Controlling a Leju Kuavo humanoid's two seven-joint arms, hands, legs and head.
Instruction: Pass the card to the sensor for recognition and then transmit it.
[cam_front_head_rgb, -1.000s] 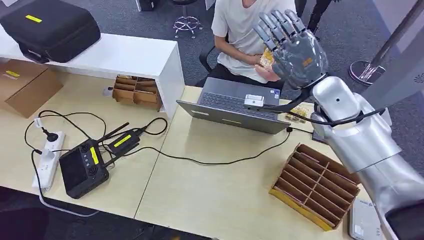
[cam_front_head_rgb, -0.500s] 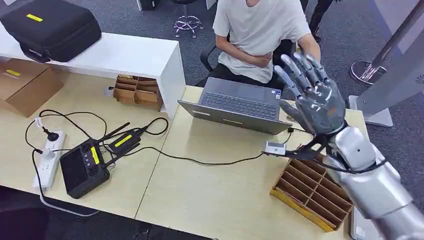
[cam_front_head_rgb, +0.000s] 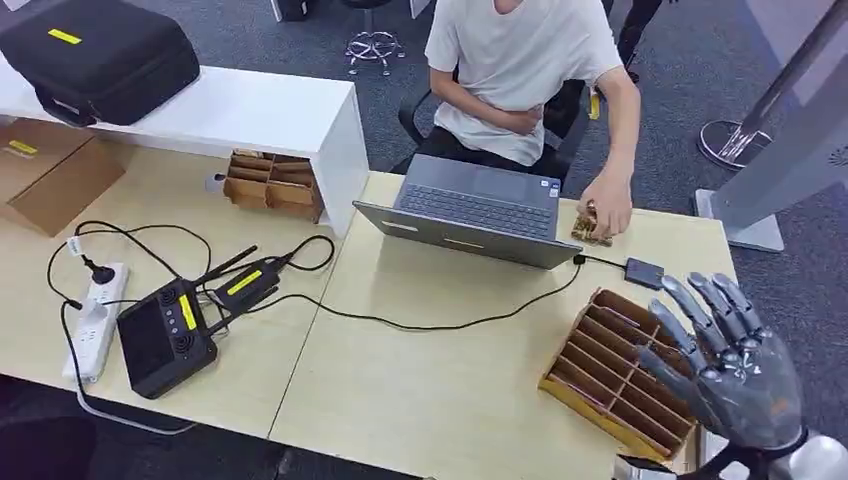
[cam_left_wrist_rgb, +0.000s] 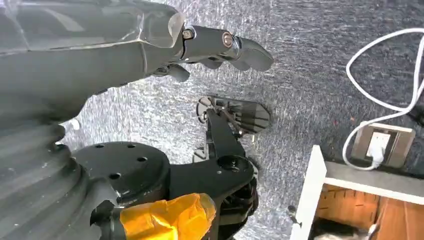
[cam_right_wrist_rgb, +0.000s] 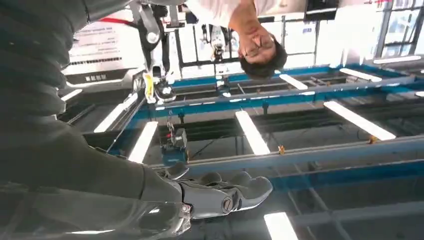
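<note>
The robot's right hand (cam_front_head_rgb: 735, 375) sits low at the near right corner of the table (cam_front_head_rgb: 440, 390), its fingers spread and extended with nothing in them, hovering over the near end of the slotted cardboard organizer (cam_front_head_rgb: 625, 370); its wrist runs off the frame. The card (cam_front_head_rgb: 592, 228) is mostly hidden beneath the person's hand (cam_front_head_rgb: 605, 213) just beside the laptop (cam_front_head_rgb: 480, 213), so only a sliver of brownish-gold edge shows and I cannot tell which way its long side runs. The left hand (cam_left_wrist_rgb: 220, 47) hangs over grey carpet, fingers held loosely together and slightly curled, holding nothing. A small dark adapter (cam_front_head_rgb: 643, 272) lies on the table near the organizer.
</note>
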